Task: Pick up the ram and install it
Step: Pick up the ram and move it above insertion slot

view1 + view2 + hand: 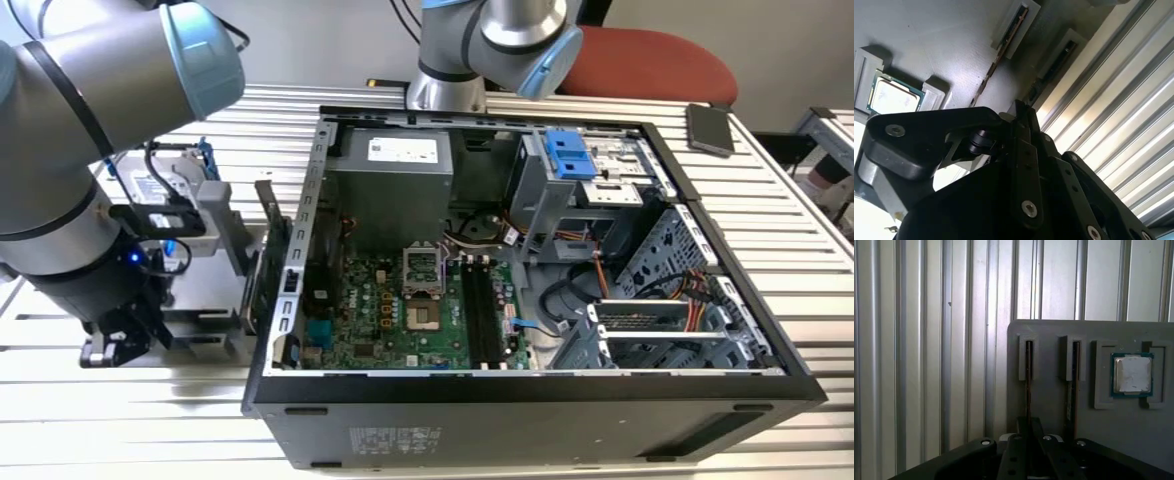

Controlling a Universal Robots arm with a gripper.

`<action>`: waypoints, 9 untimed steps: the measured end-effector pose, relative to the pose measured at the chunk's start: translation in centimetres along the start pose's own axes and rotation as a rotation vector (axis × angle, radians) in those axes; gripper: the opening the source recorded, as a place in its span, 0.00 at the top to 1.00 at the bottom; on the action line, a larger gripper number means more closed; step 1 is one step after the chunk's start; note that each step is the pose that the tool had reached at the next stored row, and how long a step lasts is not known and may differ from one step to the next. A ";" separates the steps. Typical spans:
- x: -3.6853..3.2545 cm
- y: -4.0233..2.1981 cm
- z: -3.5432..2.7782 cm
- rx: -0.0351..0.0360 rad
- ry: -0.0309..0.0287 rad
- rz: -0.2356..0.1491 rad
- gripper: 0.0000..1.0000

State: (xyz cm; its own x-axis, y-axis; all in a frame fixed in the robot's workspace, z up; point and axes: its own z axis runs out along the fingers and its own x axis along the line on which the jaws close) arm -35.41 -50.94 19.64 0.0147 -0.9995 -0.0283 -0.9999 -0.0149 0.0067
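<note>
Exterior view's left: arm [80,200] over gray tray [200,285]. We see gripper [1029,429] at the ram [1029,385], edge-up in its tray slot (grip: can't tell). Right: PC case [534,385], mobo slots [483,310] look empty; install pending.

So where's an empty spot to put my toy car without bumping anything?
The ribbed table is bare in the exterior view's lower left corner, bordered by the grey tray and the computer case. It is bare too on the exterior view's right, between the case's side and the phone. Crowded: inside the case, and the tray, where the arm stands.
</note>
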 end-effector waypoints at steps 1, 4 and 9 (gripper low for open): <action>0.00 0.00 -0.04 0.0000 0.0000 0.000 1.00; 0.00 0.00 -0.13 0.0001 0.0000 0.000 1.00; -0.03 0.01 -1.03 -0.0001 0.0002 0.000 1.00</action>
State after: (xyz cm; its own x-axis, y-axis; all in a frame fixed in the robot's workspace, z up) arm -35.41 -50.94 20.67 0.0147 -0.9995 -0.0281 -0.9999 -0.0149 0.0068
